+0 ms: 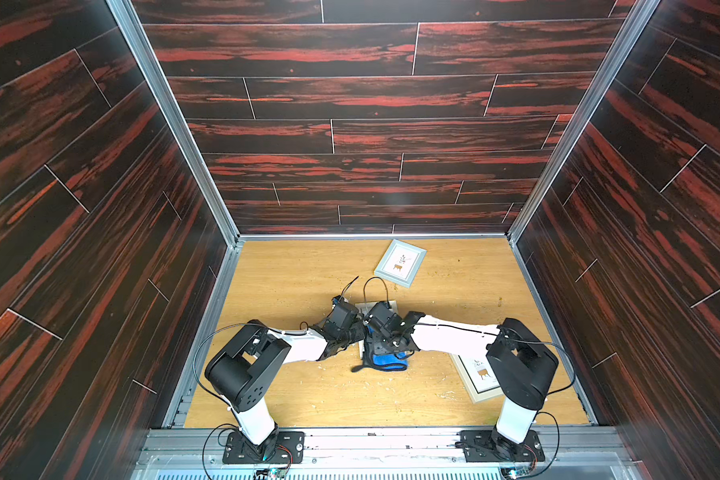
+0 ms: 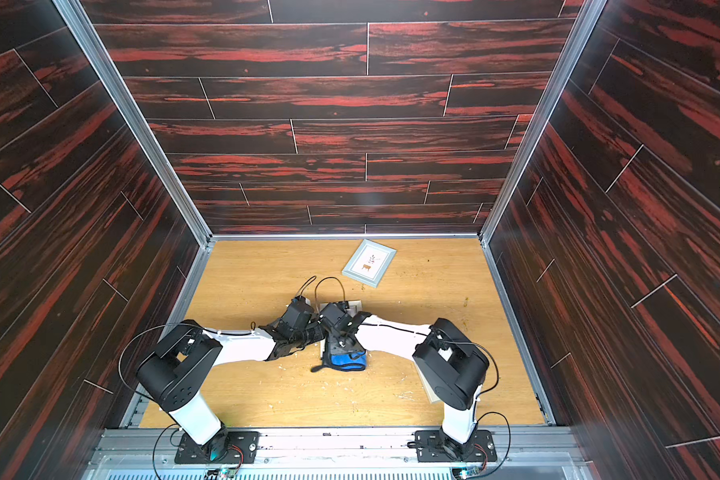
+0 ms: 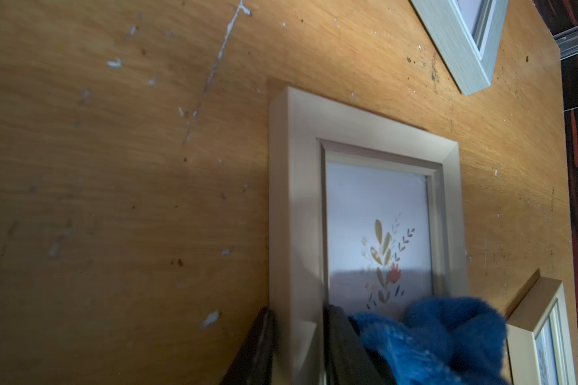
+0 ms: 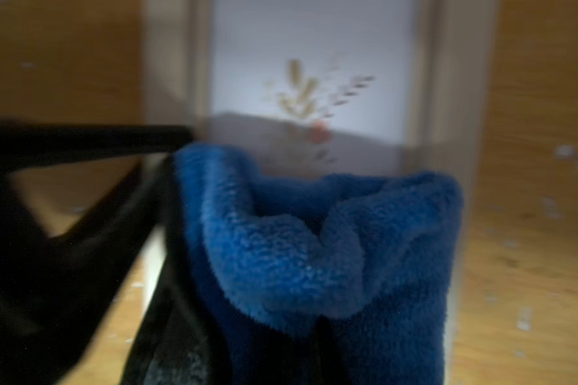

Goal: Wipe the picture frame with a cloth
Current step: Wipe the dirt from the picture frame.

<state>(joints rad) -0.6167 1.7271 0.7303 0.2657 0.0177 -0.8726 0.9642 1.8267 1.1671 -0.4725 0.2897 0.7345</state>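
Blue cloth (image 4: 331,250), clamped tight in the right fingers (image 2: 330,353), down on the glass of the beige picture frame (image 3: 291,200), middle of the worktop (image 3: 114,166). Left fingers (image 3: 261,343) pinched on its rail, steadying. Mid-wipe by the look; glass beyond the cloth seemingly left.

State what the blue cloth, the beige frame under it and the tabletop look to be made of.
The cloth: fluffy microfibre or fleece, by its deep blue pile; matt.
The frame: smooth beige moulding with mitred corners, satin; painted wood or plastic, cannot tell.
Its pane: glass or clear plastic, since it reflects.
The tabletop: wood-grain board, perhaps laminate, scuffed with white flecks.
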